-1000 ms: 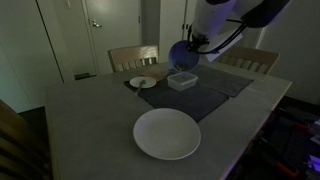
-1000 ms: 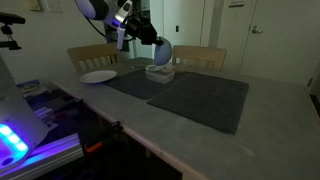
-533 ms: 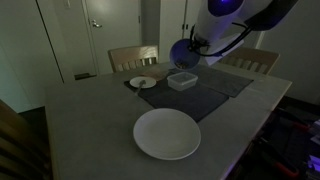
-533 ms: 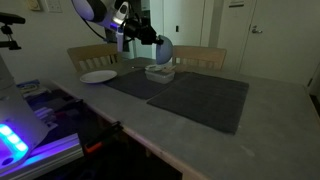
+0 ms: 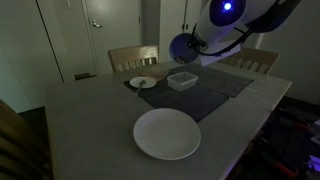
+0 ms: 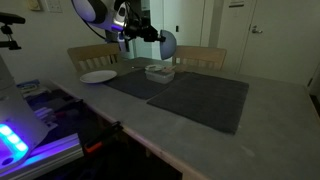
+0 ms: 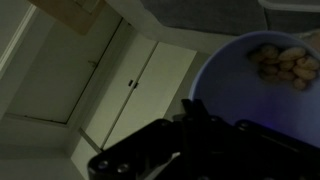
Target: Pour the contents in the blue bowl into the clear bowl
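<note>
My gripper (image 5: 194, 45) is shut on the rim of the blue bowl (image 5: 181, 47) and holds it tilted on its side in the air, above and slightly behind the clear bowl (image 5: 182, 80). In both exterior views the clear bowl (image 6: 159, 71) sits on a dark placemat, with the blue bowl (image 6: 167, 43) and gripper (image 6: 156, 37) above it. In the wrist view the blue bowl (image 7: 250, 105) fills the right side, pale nut-like pieces (image 7: 281, 62) lie inside it, and my gripper (image 7: 195, 108) pinches its rim.
A large white plate (image 5: 167, 133) lies near the table's front. A small white saucer (image 5: 143, 82) sits on the dark placemat (image 5: 205, 95). Wooden chairs (image 5: 133, 57) stand behind the table. The plate (image 6: 98, 76) and a chair (image 6: 198, 56) also show in an exterior view.
My gripper has lifted the blue bowl a little higher above the clear bowl. Nothing else has moved.
</note>
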Robot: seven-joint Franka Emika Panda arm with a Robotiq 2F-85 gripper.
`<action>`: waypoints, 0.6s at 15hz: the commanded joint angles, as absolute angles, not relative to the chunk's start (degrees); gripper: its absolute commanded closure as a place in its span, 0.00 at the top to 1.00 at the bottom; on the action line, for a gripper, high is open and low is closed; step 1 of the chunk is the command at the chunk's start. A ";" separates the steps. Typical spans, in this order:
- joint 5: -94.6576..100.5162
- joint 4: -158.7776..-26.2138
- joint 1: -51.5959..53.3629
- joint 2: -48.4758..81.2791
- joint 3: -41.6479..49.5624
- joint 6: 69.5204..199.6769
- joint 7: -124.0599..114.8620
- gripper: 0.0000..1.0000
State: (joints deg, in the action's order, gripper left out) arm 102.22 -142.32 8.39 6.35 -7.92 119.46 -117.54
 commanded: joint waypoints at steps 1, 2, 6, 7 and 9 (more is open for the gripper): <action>105.85 -141.75 8.05 7.48 -8.13 115.53 -122.36 0.01; 106.16 -141.41 7.84 7.77 -8.03 115.50 -122.79 0.01; 105.42 -140.88 7.40 8.24 -7.92 116.44 -121.81 0.01; 105.43 -140.94 7.38 8.29 -7.95 116.39 -121.86 0.01; 105.85 -141.24 7.54 8.29 -8.08 115.75 -122.46 0.01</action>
State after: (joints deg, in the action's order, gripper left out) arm 104.76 -141.96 7.98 7.23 -7.81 116.84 -121.78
